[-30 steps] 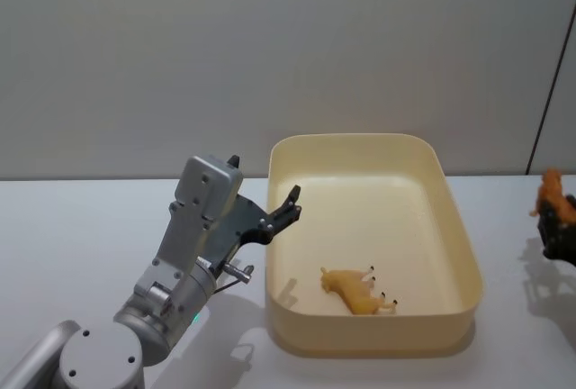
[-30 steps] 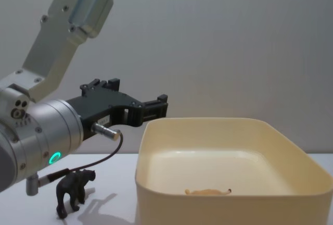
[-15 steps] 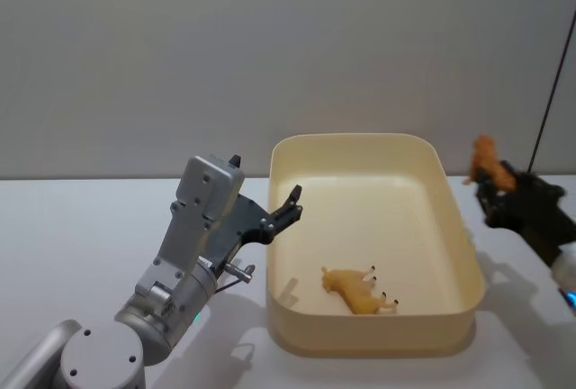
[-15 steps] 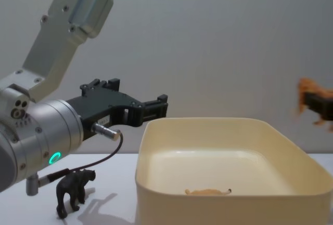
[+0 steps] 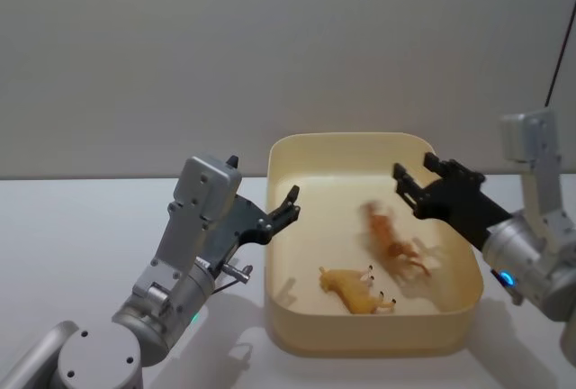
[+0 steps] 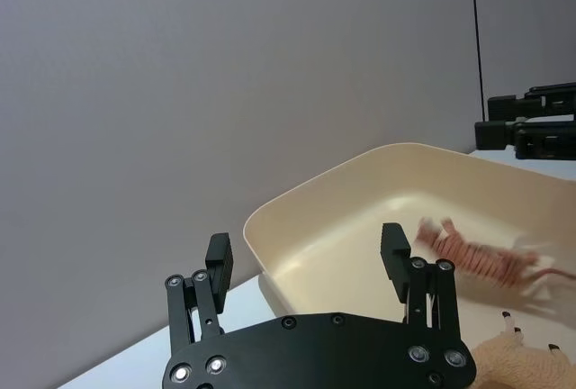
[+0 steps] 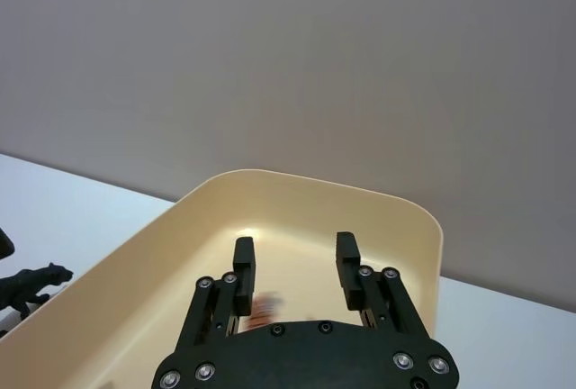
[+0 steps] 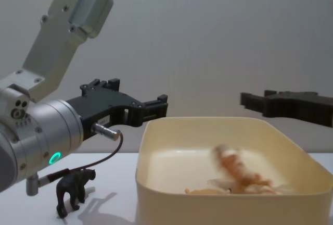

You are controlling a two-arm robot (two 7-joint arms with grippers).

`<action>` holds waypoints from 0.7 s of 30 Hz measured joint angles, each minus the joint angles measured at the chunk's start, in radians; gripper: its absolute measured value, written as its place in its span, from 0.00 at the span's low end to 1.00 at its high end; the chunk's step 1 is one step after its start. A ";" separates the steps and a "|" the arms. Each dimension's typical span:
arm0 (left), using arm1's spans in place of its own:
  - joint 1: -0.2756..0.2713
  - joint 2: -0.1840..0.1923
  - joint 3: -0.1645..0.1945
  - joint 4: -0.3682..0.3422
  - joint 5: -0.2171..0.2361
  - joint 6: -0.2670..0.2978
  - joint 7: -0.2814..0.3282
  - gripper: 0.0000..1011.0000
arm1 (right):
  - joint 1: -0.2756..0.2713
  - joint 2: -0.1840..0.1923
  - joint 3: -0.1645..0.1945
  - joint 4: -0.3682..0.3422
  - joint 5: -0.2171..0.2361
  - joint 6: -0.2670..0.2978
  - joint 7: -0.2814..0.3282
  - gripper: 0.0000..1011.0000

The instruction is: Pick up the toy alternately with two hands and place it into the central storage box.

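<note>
The central storage box [image 5: 454, 218] is a cream tub in the middle of the table. A yellow toy animal [image 5: 353, 288] lies on its floor. An orange striped toy [image 5: 392, 245] shows blurred inside the box, just below my right gripper [image 5: 416, 173], which hangs open and empty over the box's right side. My left gripper [image 5: 286, 209] is open and empty, held in the air at the box's left rim. A black toy animal [image 8: 75, 191] stands on the table left of the box, under the left arm.
The white table [image 5: 72, 236] runs out to both sides of the box, and a grey wall stands behind it. My left arm's silver wrist [image 8: 47, 141] with its green ring light and a loose cable fills the near left.
My right gripper came in from the right with the orange toy, reached over the box and opened. The toy has dropped into the box. The left arm has not moved.
</note>
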 joint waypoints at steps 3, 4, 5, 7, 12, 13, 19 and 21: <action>0.000 0.000 0.000 0.000 0.000 0.000 0.000 0.99 | 0.009 -0.007 -0.005 0.008 -0.004 0.005 0.007 0.57; 0.000 0.000 0.000 0.000 0.000 0.000 0.000 0.99 | 0.015 -0.011 -0.008 0.013 -0.007 0.007 0.011 0.61; 0.000 0.000 0.000 0.000 0.000 0.000 0.000 0.99 | 0.018 -0.013 -0.011 0.017 -0.009 0.008 0.015 0.62; 0.000 0.000 0.000 0.000 0.000 0.000 0.000 0.99 | 0.020 -0.014 -0.012 0.018 -0.009 0.009 0.017 0.71; 0.000 0.000 0.000 0.000 0.000 0.000 0.000 0.99 | 0.015 -0.007 -0.006 0.011 -0.004 0.007 0.014 0.85; 0.000 0.000 0.000 0.000 0.000 0.000 0.000 0.99 | 0.011 -0.002 -0.001 0.004 0.002 0.005 0.009 0.89; 0.000 0.000 0.000 0.000 0.000 0.000 0.000 0.99 | -0.018 0.027 0.026 -0.031 0.030 -0.005 -0.015 0.99; 0.000 0.000 0.000 0.000 0.000 0.000 0.000 0.99 | -0.037 0.044 0.041 -0.053 0.047 -0.008 -0.028 0.99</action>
